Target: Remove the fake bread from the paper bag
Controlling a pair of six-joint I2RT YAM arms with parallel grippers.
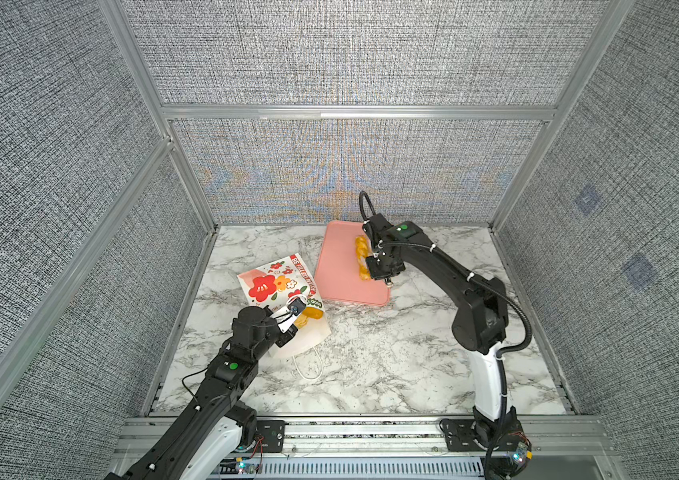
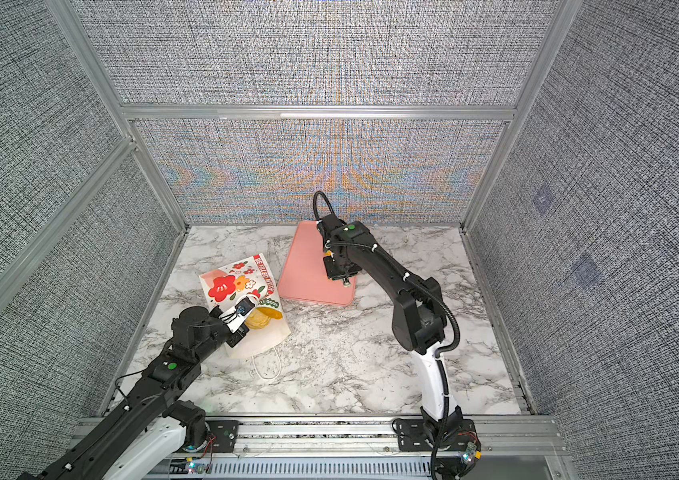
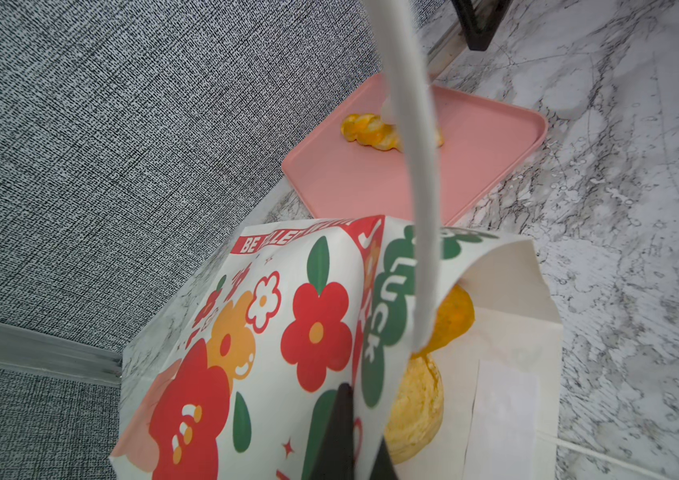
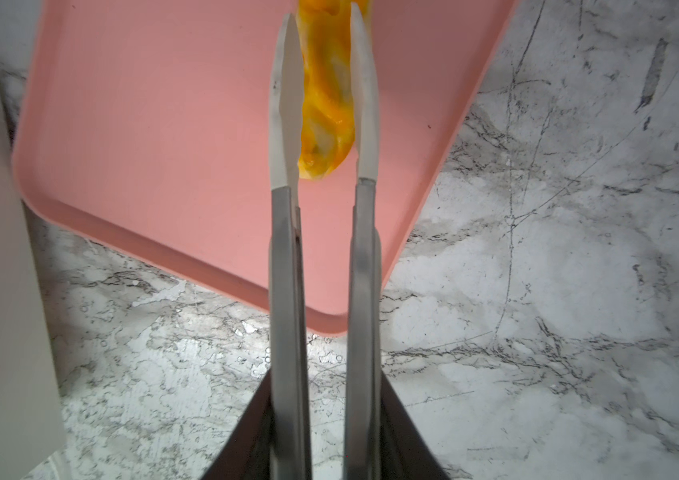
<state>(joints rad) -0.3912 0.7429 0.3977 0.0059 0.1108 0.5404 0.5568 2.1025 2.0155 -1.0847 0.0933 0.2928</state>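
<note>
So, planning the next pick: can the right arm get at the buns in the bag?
Probably yes, once it leaves the twisted stick: the left jaws hold the paper bag's mouth lifted, the buns show inside, and open marble lies between.

Your marble tabletop [image 1: 371,353] carries 2 things directly: the paper bag [image 1: 267,282], lying down, and a pink tray [image 1: 337,274] just beside it.

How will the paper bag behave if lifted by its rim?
Likely floppy: the bag looks like thin paper, its wall creased where the left tool pinches it. The buns at its mouth could roll out if it tips. The smooth table may let it slide.
</note>
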